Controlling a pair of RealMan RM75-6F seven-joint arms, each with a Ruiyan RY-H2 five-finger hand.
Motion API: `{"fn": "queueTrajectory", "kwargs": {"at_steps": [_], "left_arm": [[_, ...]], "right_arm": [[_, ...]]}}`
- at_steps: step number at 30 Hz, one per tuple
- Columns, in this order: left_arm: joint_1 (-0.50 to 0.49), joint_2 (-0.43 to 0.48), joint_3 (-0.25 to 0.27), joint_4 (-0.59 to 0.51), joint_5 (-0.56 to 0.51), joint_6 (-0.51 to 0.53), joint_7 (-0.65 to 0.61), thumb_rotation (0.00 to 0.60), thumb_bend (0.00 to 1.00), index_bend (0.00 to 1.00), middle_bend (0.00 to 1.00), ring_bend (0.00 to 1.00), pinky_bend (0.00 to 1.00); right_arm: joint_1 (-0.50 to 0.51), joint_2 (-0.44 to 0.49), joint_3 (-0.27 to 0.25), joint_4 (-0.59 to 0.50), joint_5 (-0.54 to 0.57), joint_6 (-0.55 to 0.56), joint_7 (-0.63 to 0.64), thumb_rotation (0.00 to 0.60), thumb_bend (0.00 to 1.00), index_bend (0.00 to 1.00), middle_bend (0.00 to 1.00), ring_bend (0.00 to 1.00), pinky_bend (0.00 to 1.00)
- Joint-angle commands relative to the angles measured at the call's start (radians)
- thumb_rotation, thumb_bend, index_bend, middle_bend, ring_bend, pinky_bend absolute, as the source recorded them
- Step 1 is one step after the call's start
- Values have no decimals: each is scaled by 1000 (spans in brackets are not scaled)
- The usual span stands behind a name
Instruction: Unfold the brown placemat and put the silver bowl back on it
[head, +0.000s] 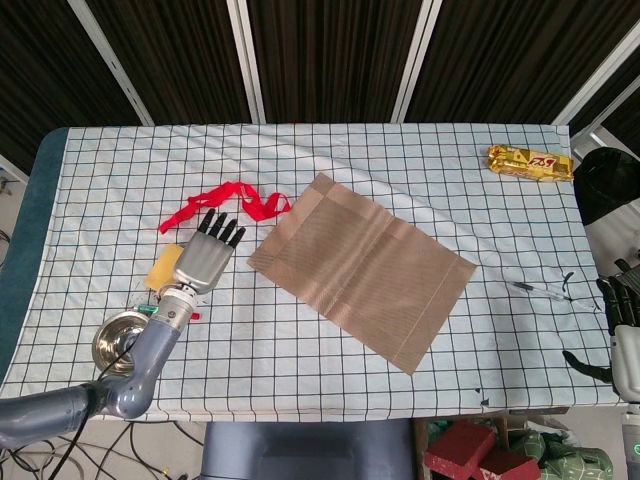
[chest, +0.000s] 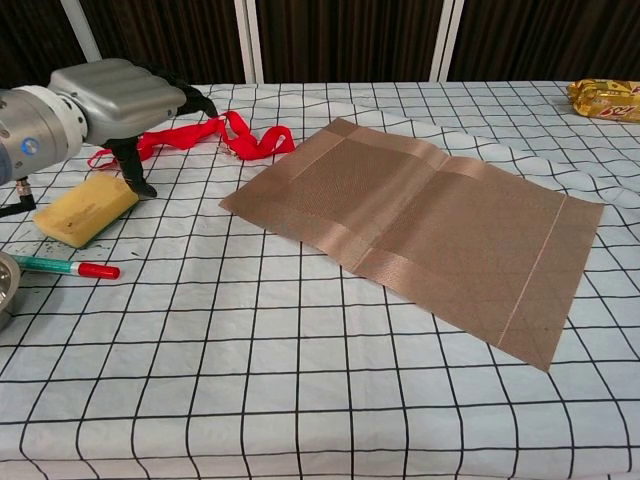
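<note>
The brown placemat (head: 362, 268) lies spread flat in the middle of the checked tablecloth, also in the chest view (chest: 420, 220). The silver bowl (head: 116, 340) sits near the front left edge, partly behind my left forearm; only its rim (chest: 5, 290) shows in the chest view. My left hand (head: 207, 255) hovers empty, fingers extended, between the bowl and the placemat's left corner, above the yellow sponge (chest: 85, 210). The same hand (chest: 120, 95) shows in the chest view. My right hand (head: 625, 335) hangs open past the table's right edge.
A red ribbon (head: 225, 203) lies behind the left hand. A green-and-red marker (chest: 65, 267) lies beside the bowl. A gold snack packet (head: 530, 162) is at the back right and a pen (head: 540, 291) near the right edge.
</note>
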Motion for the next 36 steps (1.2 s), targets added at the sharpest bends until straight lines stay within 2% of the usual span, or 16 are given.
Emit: {"fn": "queueTrajectory", "kwargs": {"at_steps": [1,7,19,25,36], "left_arm": [[-46,-55,1,78,-50,-5,17,600,68,152,103,19,28],[-110,-126,-2,225,-87,-25,14,600,68,156,115,21,29],[-213,-251,9,448,-75,-105,-52,600,68,157,127,21,30],[-241,-302,22,520,-80,-125,-59,600,68,155,127,21,30],[-247,-333,45,571,-75,-125,-75,600,68,198,131,21,31]], "right_arm": [[-2,2,6,-1,3,-9,7,600,54,0,0,0,158],[-6,5,15,-6,4,-26,15,600,63,0,0,0,157],[-14,6,31,-10,2,-44,28,600,74,3,0,0,158],[-18,11,39,-11,4,-53,50,600,82,13,0,0,158],[-25,14,49,-15,3,-63,68,600,90,21,0,0,158]]}}
